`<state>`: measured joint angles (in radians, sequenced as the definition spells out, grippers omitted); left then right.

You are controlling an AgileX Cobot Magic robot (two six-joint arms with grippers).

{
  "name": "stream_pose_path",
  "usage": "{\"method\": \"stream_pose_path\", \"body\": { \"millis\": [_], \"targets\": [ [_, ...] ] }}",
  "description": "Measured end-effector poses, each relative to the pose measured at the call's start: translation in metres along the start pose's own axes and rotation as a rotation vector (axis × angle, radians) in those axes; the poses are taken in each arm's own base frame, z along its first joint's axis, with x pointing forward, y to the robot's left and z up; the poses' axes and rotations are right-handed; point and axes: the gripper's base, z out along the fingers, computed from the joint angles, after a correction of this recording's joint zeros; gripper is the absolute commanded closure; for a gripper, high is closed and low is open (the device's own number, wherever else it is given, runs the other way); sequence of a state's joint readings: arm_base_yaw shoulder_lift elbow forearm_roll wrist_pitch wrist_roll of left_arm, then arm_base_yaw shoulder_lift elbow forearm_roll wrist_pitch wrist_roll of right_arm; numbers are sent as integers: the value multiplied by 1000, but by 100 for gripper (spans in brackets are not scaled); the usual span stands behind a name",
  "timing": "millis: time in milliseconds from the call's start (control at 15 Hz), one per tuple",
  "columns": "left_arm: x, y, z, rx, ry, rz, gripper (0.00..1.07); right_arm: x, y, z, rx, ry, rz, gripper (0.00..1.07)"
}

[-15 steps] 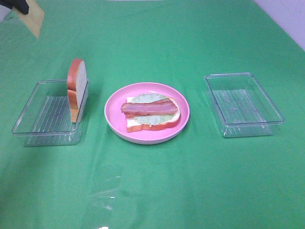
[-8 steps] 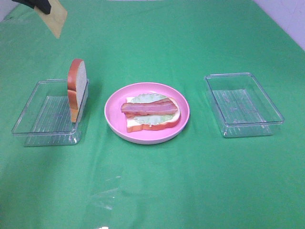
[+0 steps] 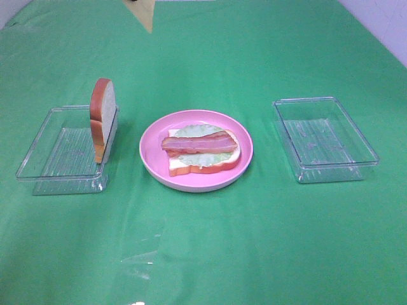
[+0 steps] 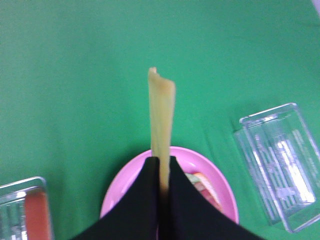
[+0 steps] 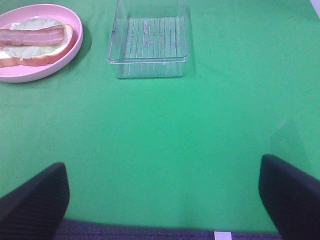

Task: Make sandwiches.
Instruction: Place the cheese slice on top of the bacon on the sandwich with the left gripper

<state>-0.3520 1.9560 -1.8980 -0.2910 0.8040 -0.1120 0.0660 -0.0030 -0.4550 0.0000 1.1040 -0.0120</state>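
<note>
1. Carried along the far edge in the high view, the cheese (image 3: 146, 14) now hangs near the top middle; a second ago it was at the far left corner. Plate, trays and bread have not shifted.
2. Nearest in the high view is bare surface (image 3: 210, 254), a smooth green cloth with faint creases.
3. Farther back stand three things in a row. The left tray (image 3: 44, 159) is clear, ribbed plastic, rectangular, with a bread slice (image 3: 103, 117) standing on edge against its right wall, white face, orange-brown crust.
4. The round pink plate (image 3: 152, 159) sits in the middle. On it lies a second slice (image 3: 226, 162), flat, topped with crinkled pale green lettuce (image 3: 191, 131) and a reddish-brown bacon strip (image 3: 198, 144).
5. The right tray (image 3: 325, 138) is clear and ribbed too, well apart from the plate.
6. The left gripper (image 4: 160, 172) is clamped on the cheese, a thin, stiff yellow square seen edge-on between two black fingers (image 4: 142, 200). In its wrist view it hangs above the plate's rim, off the surface.
7. The right gripper (image 5: 165, 195) is high over bare cloth, its black fingers (image 5: 35, 192) wide apart and holding nothing, well short of the right tray and the plate.
</note>
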Motion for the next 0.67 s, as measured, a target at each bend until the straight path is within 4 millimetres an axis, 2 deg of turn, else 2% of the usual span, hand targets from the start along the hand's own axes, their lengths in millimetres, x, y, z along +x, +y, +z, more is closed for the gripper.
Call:
{"method": "stream_pose_path", "body": {
  "millis": [200,467,667],
  "targets": [
    [12,-22,19,88,37,-29,107,0,0,0,0,0,0,9],
    [41,-57,53,189,130,-17,107,0,0,0,0,0,0,9],
    [60,-72,76,241,191,-19,107,0,0,0,0,0,0,9]
  ]
}}
